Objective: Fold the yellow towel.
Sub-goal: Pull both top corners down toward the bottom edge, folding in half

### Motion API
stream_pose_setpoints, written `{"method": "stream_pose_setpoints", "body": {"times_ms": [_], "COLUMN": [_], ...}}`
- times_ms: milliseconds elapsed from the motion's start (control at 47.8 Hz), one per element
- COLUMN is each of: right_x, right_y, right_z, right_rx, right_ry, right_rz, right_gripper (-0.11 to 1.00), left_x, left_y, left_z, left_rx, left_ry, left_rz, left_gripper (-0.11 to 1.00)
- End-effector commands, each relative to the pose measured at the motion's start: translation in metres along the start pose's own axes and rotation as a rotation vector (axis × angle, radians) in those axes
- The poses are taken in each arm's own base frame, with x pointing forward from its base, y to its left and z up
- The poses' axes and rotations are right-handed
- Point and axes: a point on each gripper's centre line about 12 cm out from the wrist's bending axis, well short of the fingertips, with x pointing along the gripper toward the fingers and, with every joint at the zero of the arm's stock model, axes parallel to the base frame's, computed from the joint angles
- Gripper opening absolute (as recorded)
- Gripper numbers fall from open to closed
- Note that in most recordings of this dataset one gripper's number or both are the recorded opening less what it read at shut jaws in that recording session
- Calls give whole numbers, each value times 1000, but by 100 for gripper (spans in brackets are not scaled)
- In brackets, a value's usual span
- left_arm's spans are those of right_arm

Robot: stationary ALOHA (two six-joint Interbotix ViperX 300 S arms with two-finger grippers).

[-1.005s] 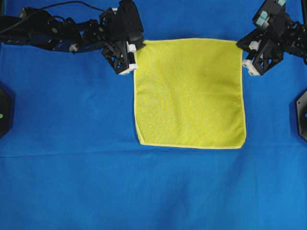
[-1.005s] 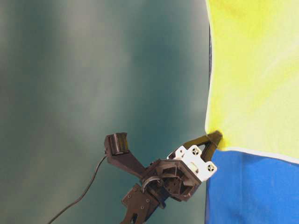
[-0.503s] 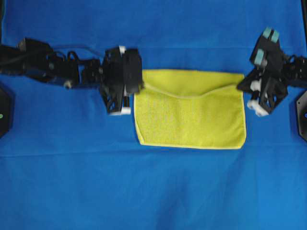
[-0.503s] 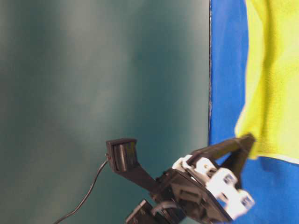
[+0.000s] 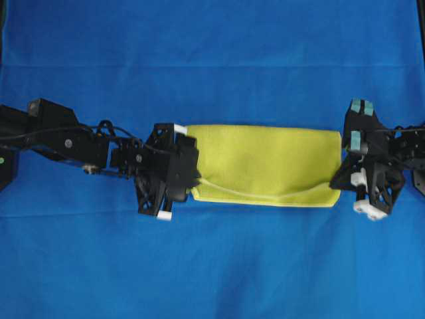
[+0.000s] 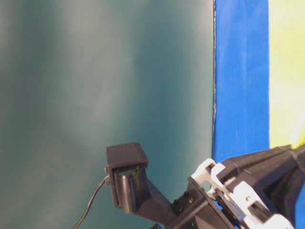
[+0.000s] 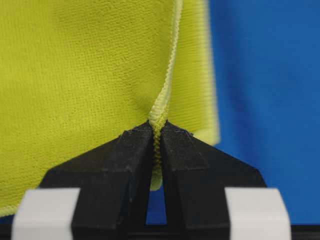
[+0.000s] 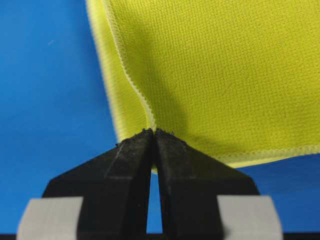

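Pinching the stitched hem, the left gripper [image 7: 156, 131] has its jaws pressed together on one corner of the yellow towel [image 7: 75, 75], while the right gripper [image 8: 152, 134] clamps the matching corner in the same way. Beyond each claw the cloth runs off in two layers, the carried layer lying over the one on the blue table cover [image 5: 212, 266]. From overhead, the towel lies as a wide strip stretched between the two arms, its long axis running left to right, with each gripper at its own end and neither nearer than the other. The held edge sits close to the towel's near edge but sags in the middle, so lining up the two hems appears to be what remains. A second ago the towel lay open as a full square, with both grippers at its far corners.
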Motion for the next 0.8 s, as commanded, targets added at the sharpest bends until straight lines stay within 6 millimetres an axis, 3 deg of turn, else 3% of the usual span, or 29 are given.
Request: {"method": "stream_pose_setpoints", "body": {"times_ms": [0,607,691,775], "right_x": [0,5,5,4], "right_y": [9,14,14,15], "right_z": [1,2,2,4], "right_rx": [-3,14,15,11], "right_ry": [-4,5,2,-14], "right_rz": [27,35,35,39], "right_gripper": [3,3,7,33], "left_x": [-2,-1,-1,-4], "left_y": [-8,-14,-14,-13], "left_z": [14,17,18,22], "left_rx": [14,24,25,28], "left_ry": [-36,-40,-43,-54], "left_rz": [-15,-26,-26,-24], "left_gripper": [3,3,16,40]}}
